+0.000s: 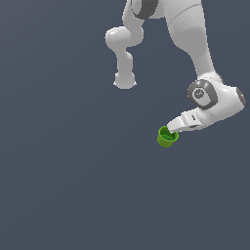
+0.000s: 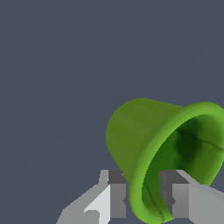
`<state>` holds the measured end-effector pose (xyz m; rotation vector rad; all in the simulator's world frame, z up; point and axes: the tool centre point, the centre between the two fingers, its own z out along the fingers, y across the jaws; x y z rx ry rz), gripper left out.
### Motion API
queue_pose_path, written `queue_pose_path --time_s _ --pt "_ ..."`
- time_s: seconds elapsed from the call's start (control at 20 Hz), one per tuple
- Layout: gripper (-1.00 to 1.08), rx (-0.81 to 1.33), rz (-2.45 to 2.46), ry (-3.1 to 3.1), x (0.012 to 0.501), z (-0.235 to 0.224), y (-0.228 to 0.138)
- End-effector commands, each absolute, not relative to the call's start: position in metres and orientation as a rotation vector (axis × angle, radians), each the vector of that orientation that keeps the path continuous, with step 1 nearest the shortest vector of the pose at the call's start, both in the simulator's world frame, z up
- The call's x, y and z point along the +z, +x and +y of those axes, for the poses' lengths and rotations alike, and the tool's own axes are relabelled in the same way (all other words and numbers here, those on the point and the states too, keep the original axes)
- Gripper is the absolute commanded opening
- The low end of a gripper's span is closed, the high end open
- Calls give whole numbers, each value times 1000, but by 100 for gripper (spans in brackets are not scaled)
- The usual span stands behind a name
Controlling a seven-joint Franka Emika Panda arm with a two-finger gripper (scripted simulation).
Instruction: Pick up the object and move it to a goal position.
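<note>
A small bright green cup (image 1: 167, 138) with a hollow, darker green inside hangs at the tip of my gripper (image 1: 172, 128) in the exterior view, right of centre. In the wrist view the cup (image 2: 144, 131) lies tilted on its side and fills the lower right of the frame. One finger (image 2: 117, 199) is outside its wall and the other finger (image 2: 177, 197) is inside the mouth, so my gripper (image 2: 146, 199) is shut on the cup's rim.
A plain dark grey surface (image 1: 63, 185) fills the view all round. The white arm's links (image 1: 195, 39) and its base (image 1: 125, 80) stand at the top of the exterior view.
</note>
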<state>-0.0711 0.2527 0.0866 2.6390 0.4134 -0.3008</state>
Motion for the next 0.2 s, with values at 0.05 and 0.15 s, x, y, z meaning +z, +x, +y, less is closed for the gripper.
queue_pose_path --time_s 0.05,0.15 --pt "-100 -300 409 2640 88 265 -74" --pt "-100 -300 409 2640 88 266 -74"
